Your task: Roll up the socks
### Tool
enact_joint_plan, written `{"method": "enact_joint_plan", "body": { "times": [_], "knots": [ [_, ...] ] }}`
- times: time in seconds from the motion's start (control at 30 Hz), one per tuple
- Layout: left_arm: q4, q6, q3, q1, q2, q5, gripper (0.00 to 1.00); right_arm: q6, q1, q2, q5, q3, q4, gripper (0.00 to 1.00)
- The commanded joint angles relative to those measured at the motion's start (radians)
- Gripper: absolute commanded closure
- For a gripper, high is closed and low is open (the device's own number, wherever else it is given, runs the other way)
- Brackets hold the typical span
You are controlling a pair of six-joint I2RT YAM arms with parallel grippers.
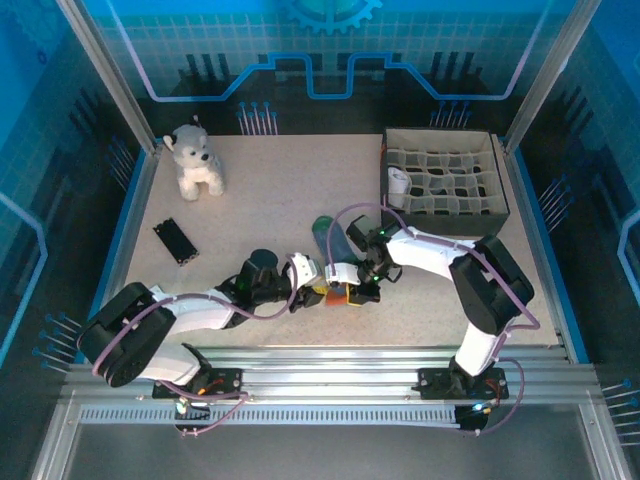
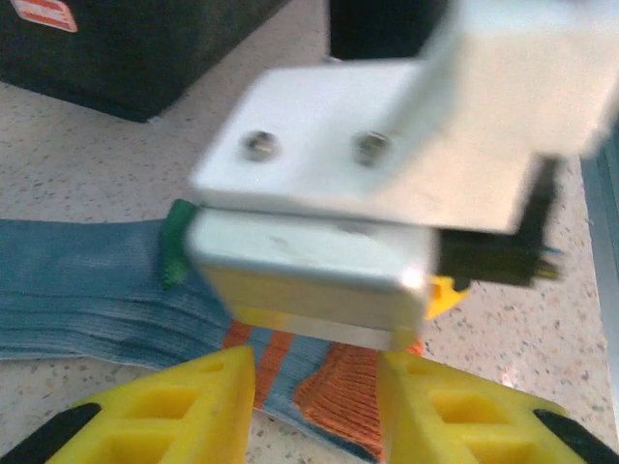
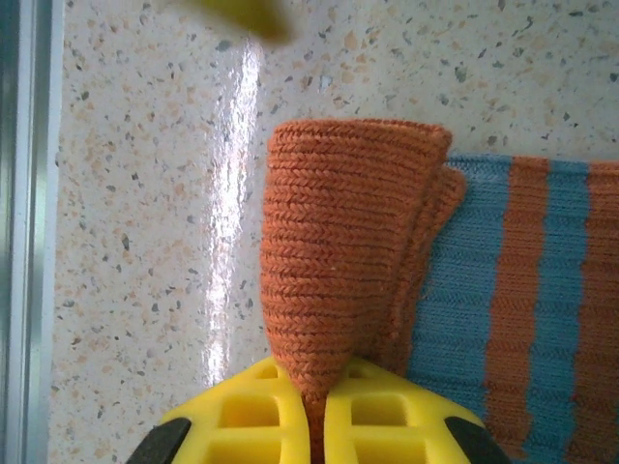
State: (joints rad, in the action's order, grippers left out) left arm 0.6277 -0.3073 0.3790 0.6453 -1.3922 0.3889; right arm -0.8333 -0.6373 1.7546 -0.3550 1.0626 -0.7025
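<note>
- Right gripper — its yellow jaws are pinched shut on the orange ribbed cuff, which stands up folded between them.
- Left gripper has its yellow jaws standing apart, astride the orange-and-blue striped band beside that cuff, and grips nothing.
- Blue knit sock with orange bands lies flat on the speckled table, just in front of the left corner of the dark compartmented box. Its long axis runs from the box toward the near edge, with the toe at the box end and the cuff at the far end.
- Any roll would likely travel along that axis, from the cuff toward the box. The right arm is the nearer one, while the left comes in from the side away from the box.
- Hard to make out: the right gripper's white body is blurred and blocks much of the left wrist view. From above, both grippers cover the cuff.
- A small white roll sits in a compartment on the box's left edge — possibly a sock, but too small to say.
</note>
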Motion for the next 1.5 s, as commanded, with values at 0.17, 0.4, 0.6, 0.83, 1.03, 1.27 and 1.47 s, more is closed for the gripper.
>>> {"method": "enact_joint_plan", "body": {
  "times": [0.17,0.4,0.6,0.83,1.03,1.27,1.47],
  "knots": [
    [-0.040,-0.112,0.011,0.040,-0.002,-0.022,0.61,0.017,0.031,0.030,-0.094,0.043,-0.059,1.00],
    [-0.087,-0.190,0.062,0.113,-0.064,-0.070,0.55,0.014,0.054,0.034,-0.112,0.054,-0.086,1.00],
    [-0.151,-0.258,0.129,0.128,-0.117,-0.092,0.54,0.020,0.057,0.041,-0.118,0.060,-0.093,1.00],
    [-0.143,-0.261,0.131,0.127,-0.166,-0.081,0.54,0.022,0.062,0.042,-0.124,0.059,-0.095,1.00],
    [-0.142,-0.241,0.120,0.128,-0.192,-0.072,0.54,0.028,0.067,0.045,-0.130,0.059,-0.091,1.00],
    [-0.171,-0.224,0.118,0.127,-0.200,-0.053,0.73,0.035,0.073,0.045,-0.128,0.052,-0.088,1.00],
    [-0.291,-0.205,0.160,0.127,-0.186,-0.015,1.00,0.061,0.079,0.043,-0.130,0.042,-0.078,1.00]
  ]
}}
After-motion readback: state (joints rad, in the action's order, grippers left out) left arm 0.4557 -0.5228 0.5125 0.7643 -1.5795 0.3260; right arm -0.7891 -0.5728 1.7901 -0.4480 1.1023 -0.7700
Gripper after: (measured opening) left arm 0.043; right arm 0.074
